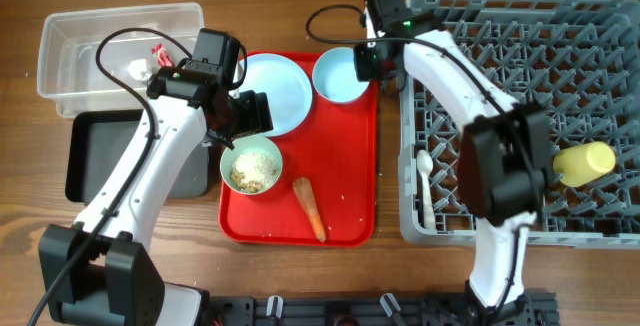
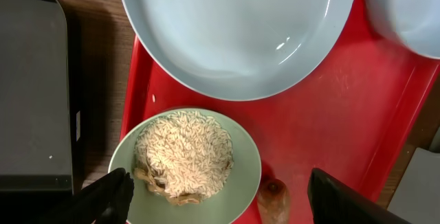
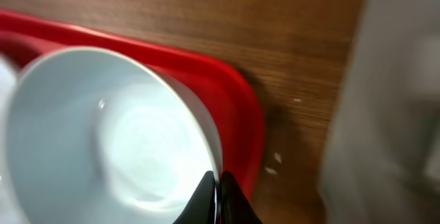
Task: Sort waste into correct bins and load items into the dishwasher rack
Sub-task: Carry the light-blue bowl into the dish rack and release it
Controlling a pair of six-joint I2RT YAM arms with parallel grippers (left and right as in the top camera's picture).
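Note:
My left gripper (image 2: 216,196) is open, its fingers either side of the pale green bowl (image 2: 240,183) of beige rice (image 2: 184,155), which sits on the red serving tray; the bowl also shows in the overhead view (image 1: 251,164). The carrot (image 1: 309,208) lies beside it. The pale blue plate (image 1: 272,91) lies behind. My right gripper (image 3: 218,183) is shut on the rim of the pale blue bowl (image 3: 103,135), at the tray's back right (image 1: 340,74). The yellow cup (image 1: 585,161) and white spoon (image 1: 427,181) lie in the grey rack (image 1: 520,26). The red wrapper (image 1: 158,56) and white scrap (image 1: 137,67) are in the clear tub (image 1: 70,36).
The black tray (image 1: 90,151) lies in front of the clear tub, left of the red serving tray (image 1: 350,166). The left arm crosses over the black tray. The rack's wall stands just right of the blue bowl.

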